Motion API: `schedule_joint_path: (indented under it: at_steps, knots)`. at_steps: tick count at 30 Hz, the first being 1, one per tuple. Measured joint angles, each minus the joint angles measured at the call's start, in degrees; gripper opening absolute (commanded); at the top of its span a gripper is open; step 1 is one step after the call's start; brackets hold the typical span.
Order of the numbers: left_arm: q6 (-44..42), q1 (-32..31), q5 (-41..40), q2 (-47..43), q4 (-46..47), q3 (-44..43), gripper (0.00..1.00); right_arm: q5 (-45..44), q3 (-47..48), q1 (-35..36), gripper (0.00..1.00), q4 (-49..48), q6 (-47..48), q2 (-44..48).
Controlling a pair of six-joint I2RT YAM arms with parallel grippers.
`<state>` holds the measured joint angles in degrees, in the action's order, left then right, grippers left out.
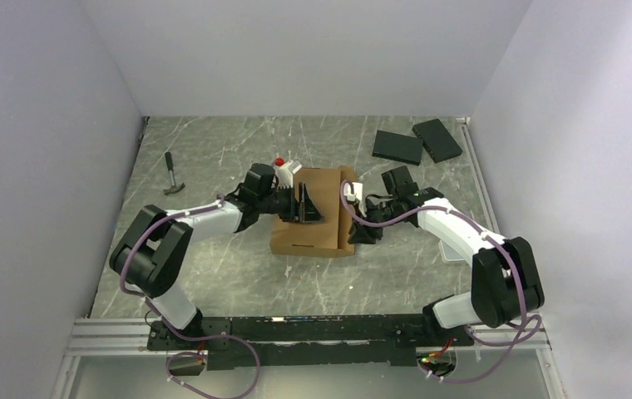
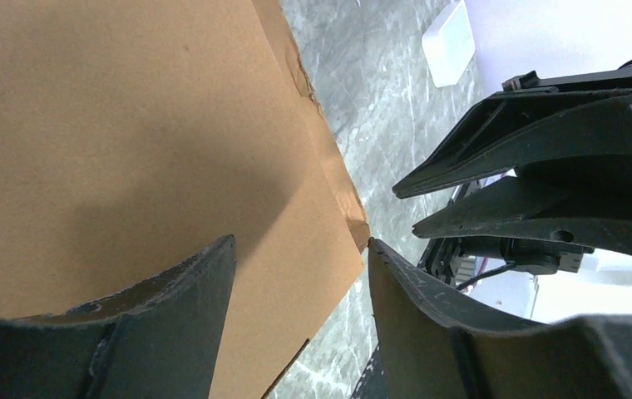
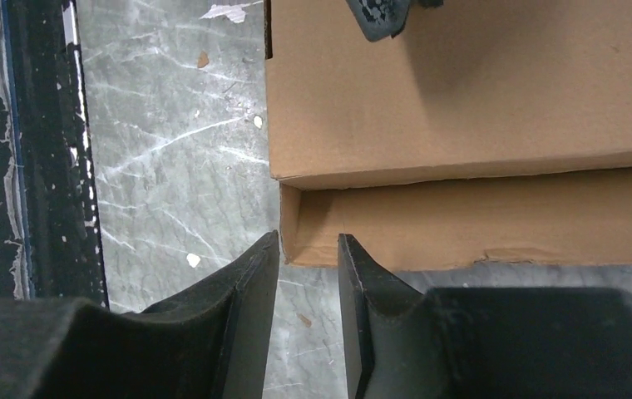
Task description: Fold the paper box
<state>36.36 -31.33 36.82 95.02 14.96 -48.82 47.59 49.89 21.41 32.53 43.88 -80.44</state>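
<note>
Plain white walls close in a grey, marbled tabletop (image 1: 229,266). The paper box (image 1: 321,237) sits near the middle of it, between the two arms, its brown top panel lying flat and facing up. The right wrist view shows a second strip of cardboard along the box's right edge, just outside the top panel, with a ragged outer rim.

The left arm reaches in from the left, and its pincer (image 1: 306,205) is over the top of the box. The jaws are spread wide and hold nothing. In the left wrist view, one finger (image 2: 180,291) lies over the cardboard and the other is just past a corner of the box.

The right arm bends in from the right, and its pincer (image 3: 308,274) is at the box's right edge. The jaws are only a narrow gap apart, and bare tabletop shows between them. The corner of the outer cardboard strip is just at the fingertips, but I cannot tell whether it touches them. Nothing is gripped.

Two black slabs (image 1: 397,146) lie side by side at the far right corner, well apart from the box. A hammer (image 1: 172,174) lies at the far left. A small white item is mounted on the left wrist, with something red showing beside it.
</note>
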Motion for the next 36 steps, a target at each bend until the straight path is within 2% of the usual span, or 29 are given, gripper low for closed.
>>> schedule_joint_path:
  at_steps: [5, 10, 18, 27, 32, 36]
  knots:
    - [-1.6, 0.0, -2.8, -4.3, -6.2, -1.9, 0.69, 2.1, 0.0, -2.4, 0.36, -0.1, -1.0, 0.9]
    - [-1.9, 0.0, -6.9, -13.4, -8.9, -1.5, 0.71, 4.3, 0.7, -5.5, 0.40, -0.1, -2.3, 1.0]
    - [0.0, 0.0, -14.4, -32.4, -10.6, 9.7, 0.69, 5.5, 3.8, -9.2, 0.47, 0.0, -4.6, 0.9]
    - [12.8, 0.2, -18.9, -44.8, -11.2, 25.1, 0.63, 7.2, 13.5, -11.6, 0.52, -1.7, -9.8, -4.9]
    - [21.8, 0.2, -20.2, -45.3, -9.9, 29.2, 0.58, 8.7, 19.5, -11.9, 0.56, -3.5, -14.7, -11.4]
    - [25.5, 0.1, -20.4, -44.0, -7.1, 29.3, 0.54, 8.9, 24.1, -11.9, 0.56, -4.8, -19.0, -16.8]
